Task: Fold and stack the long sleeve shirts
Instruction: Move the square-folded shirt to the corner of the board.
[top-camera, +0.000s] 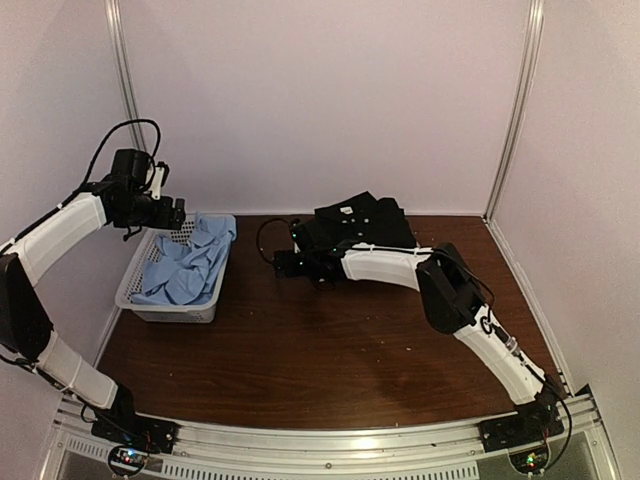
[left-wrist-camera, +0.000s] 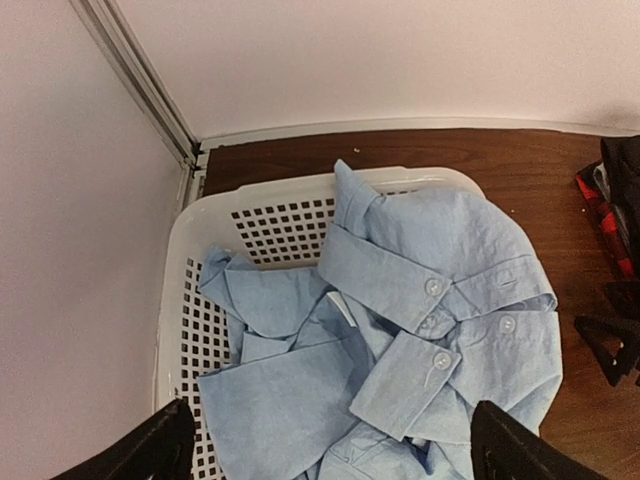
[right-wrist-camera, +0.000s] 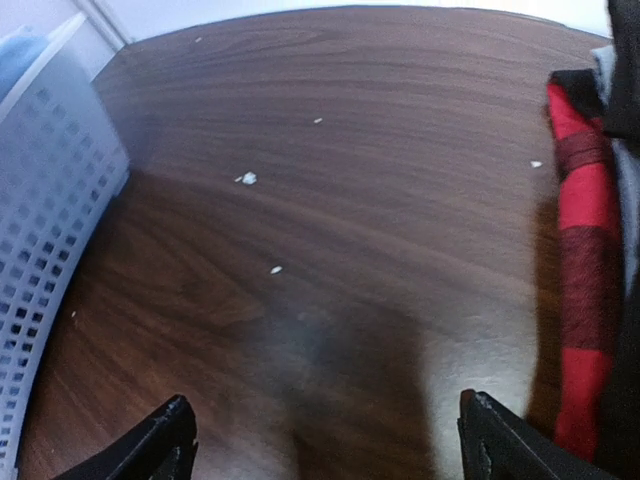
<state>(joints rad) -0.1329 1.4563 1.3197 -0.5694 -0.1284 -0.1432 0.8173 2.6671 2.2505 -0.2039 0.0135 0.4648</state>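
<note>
Light blue collared button-up cloth shirt (top-camera: 185, 265): crumpled in white plastic mesh basket (top-camera: 132, 290), 9 o'clock. Left gripper (left-wrist-camera: 330, 440) above it, wide, empty. Right gripper (right-wrist-camera: 327, 430) wide, empty. The top view shows only the black folded shirt (top-camera: 360, 222) at 12 o'clock. The wrist views also reveal a red-plaid folded shirt (right-wrist-camera: 580, 270).

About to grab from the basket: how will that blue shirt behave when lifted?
The light blue shirt lies crumpled, so it will likely drape limply and unfurl. Its loose sleeves may trail or snag on the white mesh basket; the light-looking basket might shift too.

Dark wood-grain table (top-camera: 330, 370); plain pale walls (top-camera: 320, 100) on three sides; silvery metal posts (top-camera: 515, 110) in the back corners
</note>
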